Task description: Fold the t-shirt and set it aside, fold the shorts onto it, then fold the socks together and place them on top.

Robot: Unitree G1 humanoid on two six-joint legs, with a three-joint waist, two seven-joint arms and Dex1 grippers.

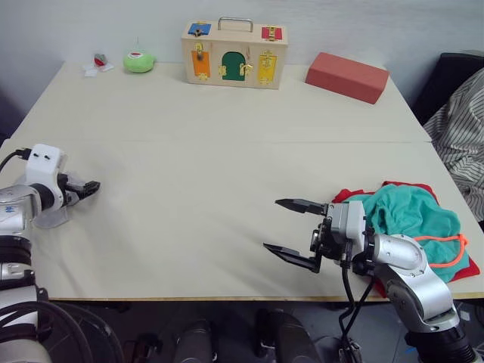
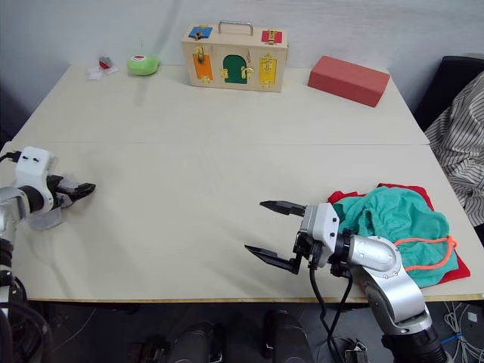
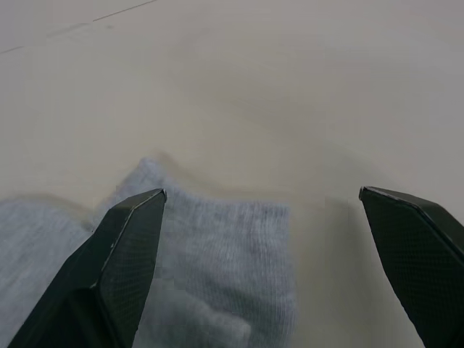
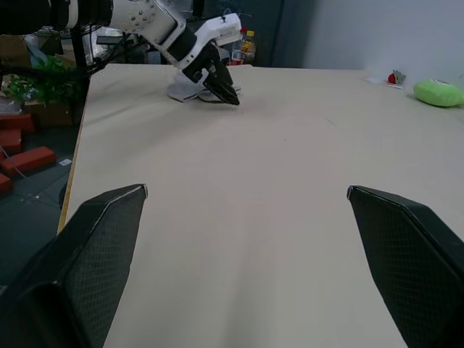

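The teal shorts (image 1: 408,214), with an orange drawstring, lie bunched on top of the red t-shirt (image 1: 407,184) at the table's front right edge. Just left of that pile, my right gripper (image 1: 272,224) hovers open over bare tabletop with nothing between its fingers. At the far left edge a light-grey sock (image 3: 217,246) lies flat under my left gripper (image 1: 89,186). In the left wrist view that gripper (image 3: 261,193) is open, its fingers spread above the sock's end without touching it. The right wrist view looks across the table to the left gripper (image 4: 225,90) and the pale sock (image 4: 185,93) beneath it.
A wooden latch box (image 1: 234,54) with a metal handle stands at the back centre, a red block (image 1: 346,76) to its right. A green round object (image 1: 139,61) and a small red-and-white item (image 1: 98,62) sit at the back left. Striped cloth (image 1: 461,136) hangs beyond the right edge.
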